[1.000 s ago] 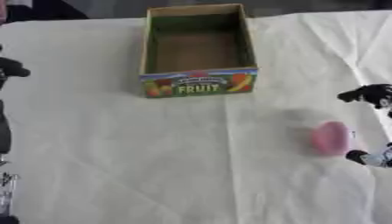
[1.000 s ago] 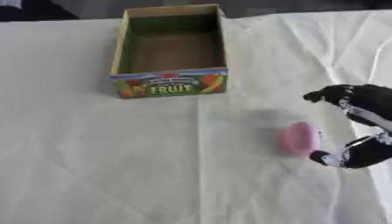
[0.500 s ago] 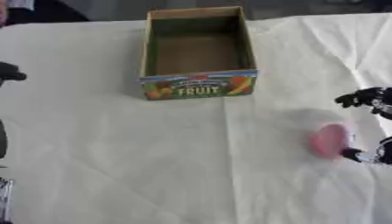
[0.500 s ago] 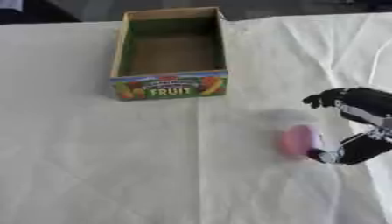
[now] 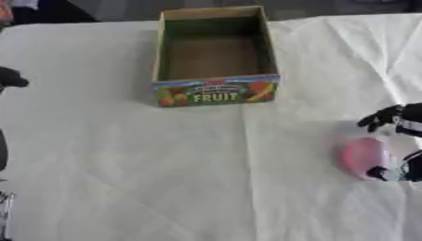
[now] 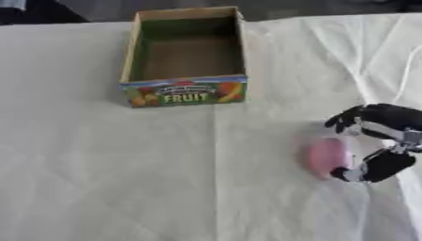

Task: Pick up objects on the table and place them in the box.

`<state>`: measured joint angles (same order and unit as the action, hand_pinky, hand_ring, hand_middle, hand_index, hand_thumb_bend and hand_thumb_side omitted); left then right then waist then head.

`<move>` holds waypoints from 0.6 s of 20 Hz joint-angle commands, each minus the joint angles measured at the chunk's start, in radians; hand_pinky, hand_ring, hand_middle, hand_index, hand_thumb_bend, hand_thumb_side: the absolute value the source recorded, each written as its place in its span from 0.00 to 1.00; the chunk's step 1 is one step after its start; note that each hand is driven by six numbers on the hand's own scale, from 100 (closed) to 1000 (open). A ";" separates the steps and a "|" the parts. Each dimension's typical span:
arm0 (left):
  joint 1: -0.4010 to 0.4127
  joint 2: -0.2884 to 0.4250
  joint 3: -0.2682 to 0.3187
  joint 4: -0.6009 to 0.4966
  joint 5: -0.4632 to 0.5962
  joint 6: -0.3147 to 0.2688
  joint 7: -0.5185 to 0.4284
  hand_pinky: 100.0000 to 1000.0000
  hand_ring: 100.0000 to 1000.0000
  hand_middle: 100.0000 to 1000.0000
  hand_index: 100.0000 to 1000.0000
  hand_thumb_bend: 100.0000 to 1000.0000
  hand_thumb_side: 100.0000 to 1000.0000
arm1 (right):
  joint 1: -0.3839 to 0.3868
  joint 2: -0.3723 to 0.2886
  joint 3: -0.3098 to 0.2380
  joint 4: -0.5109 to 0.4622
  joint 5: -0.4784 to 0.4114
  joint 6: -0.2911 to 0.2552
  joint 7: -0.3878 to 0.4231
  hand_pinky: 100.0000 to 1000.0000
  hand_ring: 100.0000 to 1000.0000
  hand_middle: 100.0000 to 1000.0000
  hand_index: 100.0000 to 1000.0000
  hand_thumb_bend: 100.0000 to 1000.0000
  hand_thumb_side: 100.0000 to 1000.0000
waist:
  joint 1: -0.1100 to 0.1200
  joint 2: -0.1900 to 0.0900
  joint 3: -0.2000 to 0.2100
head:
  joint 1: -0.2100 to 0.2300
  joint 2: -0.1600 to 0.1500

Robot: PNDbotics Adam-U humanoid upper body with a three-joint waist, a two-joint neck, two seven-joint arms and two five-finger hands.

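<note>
A pink rounded object (image 6: 326, 157) lies on the white cloth at the right. My right hand (image 6: 385, 123) reaches in from the right edge and brackets it. The curled fingers (image 6: 339, 121) hover just above its far end, and the thumb (image 6: 362, 170) touches its near right side. The hand stands open around the object. The cardboard fruit box (image 5: 216, 92) stands at the top centre with nothing inside it. Dark parts of my left hand (image 5: 10, 78) show at the left edge of the left eye view, far from both things.
A white creased cloth (image 5: 124, 179) covers the whole table. A dark strip runs along the far edge behind the box. Part of my left arm (image 5: 3, 150) shows low on the left edge.
My right hand's fingers have come down and in toward the pink object, and the thumb has closed up to its near side. The box and left arm stay put.
</note>
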<state>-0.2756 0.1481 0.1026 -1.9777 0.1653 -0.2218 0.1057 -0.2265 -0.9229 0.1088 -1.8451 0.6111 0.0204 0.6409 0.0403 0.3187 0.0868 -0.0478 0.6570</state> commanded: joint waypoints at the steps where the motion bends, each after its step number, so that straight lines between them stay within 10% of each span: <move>1: -0.014 0.006 -0.001 -0.022 -0.005 0.001 0.001 0.47 0.47 0.53 0.73 0.00 0.86 | 0.005 -0.017 -0.017 -0.050 -0.017 0.000 -0.026 0.65 0.79 0.59 0.80 0.44 0.26 | -0.003 -0.014 0.000 | 0.002 -0.002; 12: -0.014 0.003 -0.001 -0.022 -0.010 0.006 0.000 0.47 0.47 0.53 0.72 0.00 0.86 | 0.024 -0.011 -0.015 -0.073 -0.039 0.013 -0.046 0.61 0.74 0.53 0.70 0.29 0.28 | -0.003 -0.013 -0.002 | 0.005 0.003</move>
<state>-0.2788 0.1472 0.1024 -1.9777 0.1594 -0.2187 0.1066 -0.1975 -0.9180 0.1056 -1.9010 0.5786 0.0340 0.5957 0.0409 0.3199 0.0863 -0.0461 0.6582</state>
